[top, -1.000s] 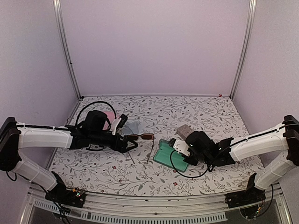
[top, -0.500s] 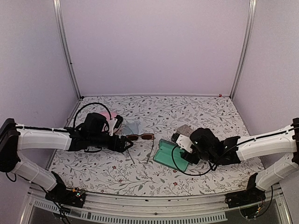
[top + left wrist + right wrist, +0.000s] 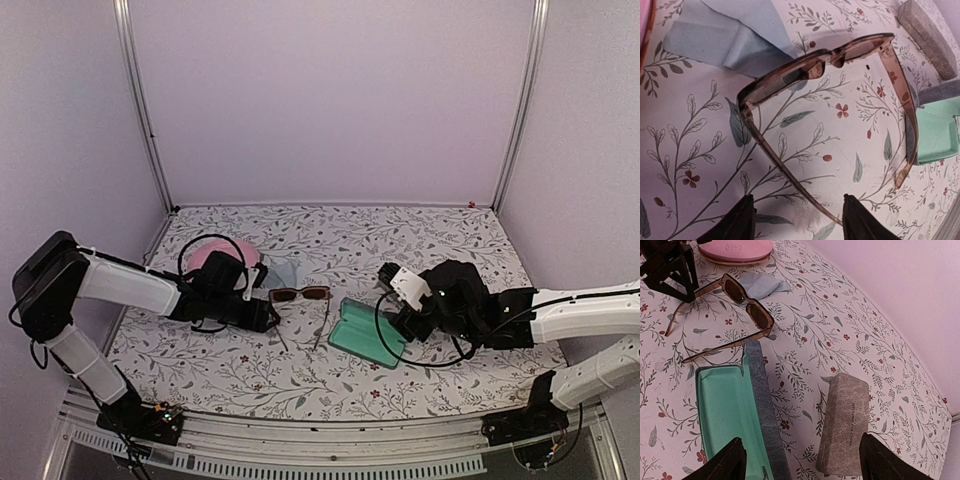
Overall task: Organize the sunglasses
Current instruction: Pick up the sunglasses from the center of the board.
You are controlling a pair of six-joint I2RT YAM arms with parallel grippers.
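The sunglasses have a thin brown frame and reddish-brown lenses. They lie unfolded on the floral table, left of centre. My left gripper is open low over the table, and one temple arm runs between its fingers without touching them. The top view shows this left gripper at the glasses' near left. An oblong blue-grey case lies open to the right, its green lining empty. My right gripper hangs open above the case's right edge, holding nothing.
A closed grey-brown case lies behind the open one. A pink domed case and a pale blue cloth sit behind the glasses. Purple walls close the table's back and sides.
My right gripper has opened wide and risen higher above the open case. My left gripper has slid back along the temple arm, dropped lower and narrowed its jaws.
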